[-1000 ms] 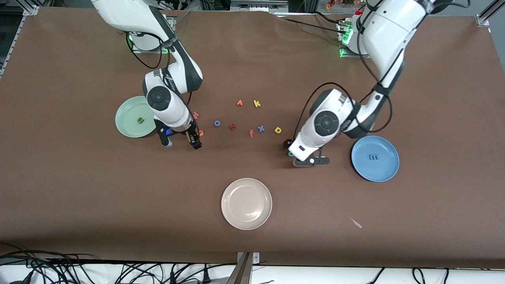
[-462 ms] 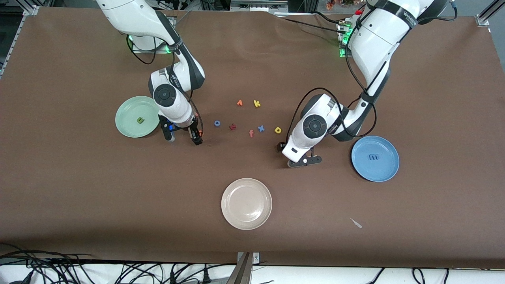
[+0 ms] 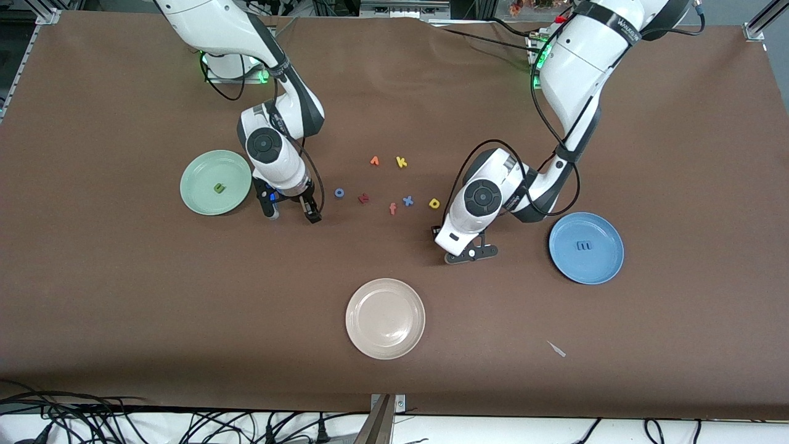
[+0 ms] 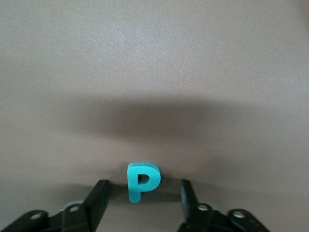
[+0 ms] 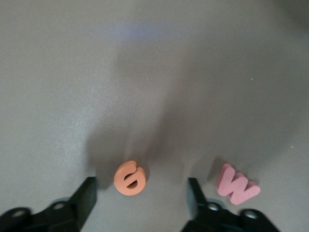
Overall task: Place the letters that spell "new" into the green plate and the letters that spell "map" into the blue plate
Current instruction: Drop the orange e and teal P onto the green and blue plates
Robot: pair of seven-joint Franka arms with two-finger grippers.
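Observation:
The green plate (image 3: 197, 169) holds the green n (image 3: 219, 187). On the blue plate (image 3: 601, 268) lies the blue m (image 3: 584, 245). My right gripper (image 3: 291, 216) (image 5: 142, 193) is low over the table beside the green plate, open, and the orange e (image 5: 129, 178) lies between its fingers, untouched. Just outside one finger lies the salmon w (image 5: 237, 183). My left gripper (image 3: 455, 243) (image 4: 143, 195) is open around the teal p (image 4: 141, 181), with a gap on each side. The yellow a (image 3: 434, 203) lies near the left gripper. In the front view the e, w and p are hidden.
A beige plate (image 3: 385, 318) sits nearer the front camera, mid-table. Loose letters lie between the arms: an orange one (image 3: 374, 161), yellow k (image 3: 401, 162), blue o (image 3: 339, 192), dark red t (image 3: 363, 198), salmon f (image 3: 392, 209), blue x (image 3: 407, 200). A small scrap (image 3: 556, 349) lies near the front edge.
The right gripper has shifted toward the loose letters, the left gripper toward the right arm's end of the table. Both pairs of fingers have drawn closer together.

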